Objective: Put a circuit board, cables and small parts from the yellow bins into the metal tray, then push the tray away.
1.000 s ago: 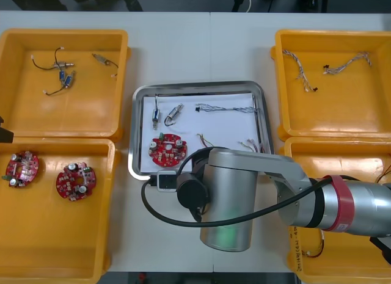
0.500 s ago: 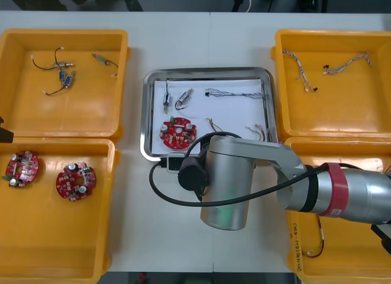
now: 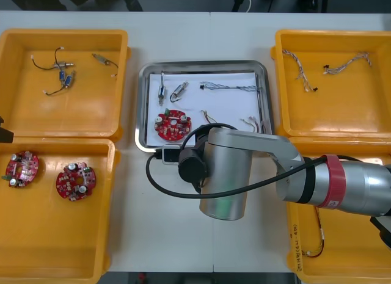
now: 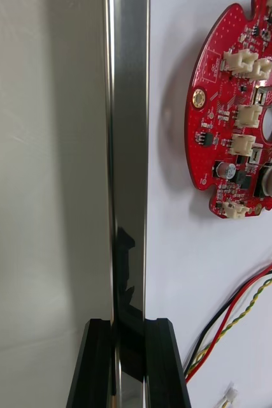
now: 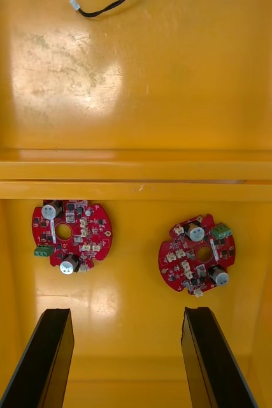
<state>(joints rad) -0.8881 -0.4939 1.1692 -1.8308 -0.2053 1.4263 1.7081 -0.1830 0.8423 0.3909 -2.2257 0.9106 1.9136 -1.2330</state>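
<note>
A: Fingers on the left?
B: Black fingers (image 5: 46,357) of the left gripper (image 5: 126,312), spread wide, released, nothing between. Poised above the near left bin (image 3: 55,235), over two round red boards lying apart: outer board (image 3: 22,168) and inner board (image 3: 76,183).
A: Beyond that bin?
B: The far left bin (image 3: 36,113), with small metal parts (image 3: 68,80) on black cables (image 3: 38,64) scattered across its far half.
A: Middle of the table?
B: White inside, the metal tray (image 3: 142,113), between the bins, level with the far pair. Inside, the circuit board (image 3: 172,125) at the near left corner; left metal part (image 3: 162,94) and right metal part (image 3: 179,91) just beyond it; blue and white cable (image 3: 226,87) along the far side; red and yellow cables (image 3: 211,118) toward the near right.
A: Fingers on the right?
B: Clenched on the tray's near rim: the right gripper (image 4: 129,322), one finger outside, one inside, bright metal pinched between. Just inside the rim, the circuit board; one of those cables near the inner finger. Reaching in from the right, the silver right arm (image 3: 226,180), wrist over the tray's near edge.
A: Rightmost?
B: The far right bin (image 3: 330,119) with two pale twisted cables (image 3: 302,70); the near right bin (image 3: 366,259) partly under the arm.
</note>
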